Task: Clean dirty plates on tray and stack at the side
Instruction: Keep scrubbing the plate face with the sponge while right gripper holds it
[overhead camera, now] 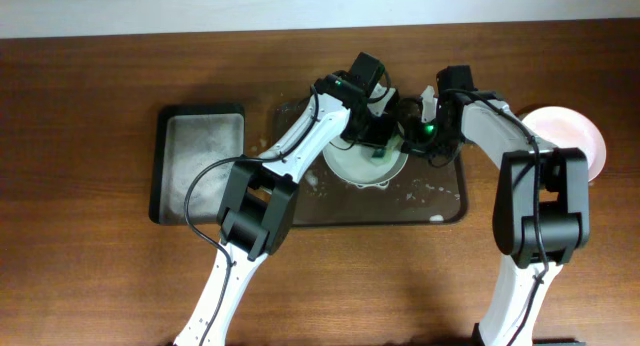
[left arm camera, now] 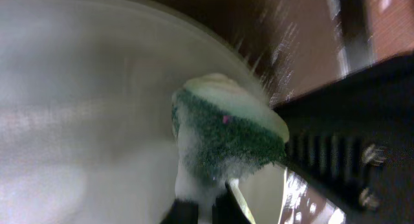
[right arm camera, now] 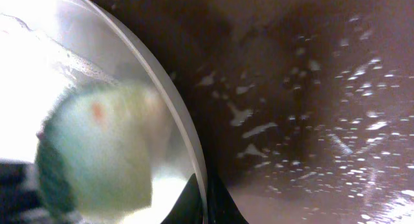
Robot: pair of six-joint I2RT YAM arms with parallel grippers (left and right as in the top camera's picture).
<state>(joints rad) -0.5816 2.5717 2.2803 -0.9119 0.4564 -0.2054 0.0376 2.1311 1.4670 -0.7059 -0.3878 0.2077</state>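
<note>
Left arm [overhead camera: 300, 136] and right arm [overhead camera: 495, 126] crowd plate [overhead camera: 345, 168] at centre; small tray [overhead camera: 197, 166] blocks left, second plate [overhead camera: 580, 136] far right; table [overhead camera: 380, 286] open lower middle

- A wooden table [overhead camera: 90, 276] fills almost the whole overhead view; its top is a warm reddish brown, with fine grain running left to right and a few darker streaks
- Beyond the table's far edge, a narrow pale strip [overhead camera: 200, 6] runs along the top of the overhead view; it is plain off-white to light grey, a little wider at the left than at the right; whether it is wall or floor cannot be told
- Light falls evenly from above; shadows on the wood are short and soft; the table top has a dull sheen rather than glare
- In the left wrist view a blurred reddish-brown patch [left arm camera: 388, 17] sits in the upper right corner; it is too blurred to tell more
</note>
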